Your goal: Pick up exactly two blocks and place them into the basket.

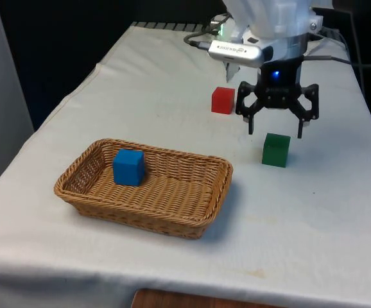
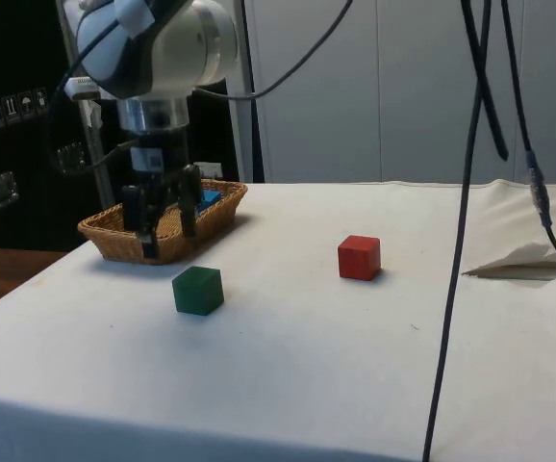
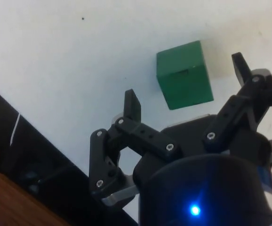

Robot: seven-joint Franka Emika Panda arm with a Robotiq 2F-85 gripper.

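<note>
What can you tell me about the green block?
The green block is a small solid cube, plain dark green with a matte look, maybe painted wood. It sits flat on the white cloth, outside the basket, and nothing touches it. The open gripper hovers just above it, and the red block stands apart, farther back.

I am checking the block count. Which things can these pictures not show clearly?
- Blue block, side view: mostly hidden by the basket wall and the gripper.
- Basket interior, side view: hidden by its near wall.
- Gap between the open gripper and the green block: height can be judged only roughly.
</note>
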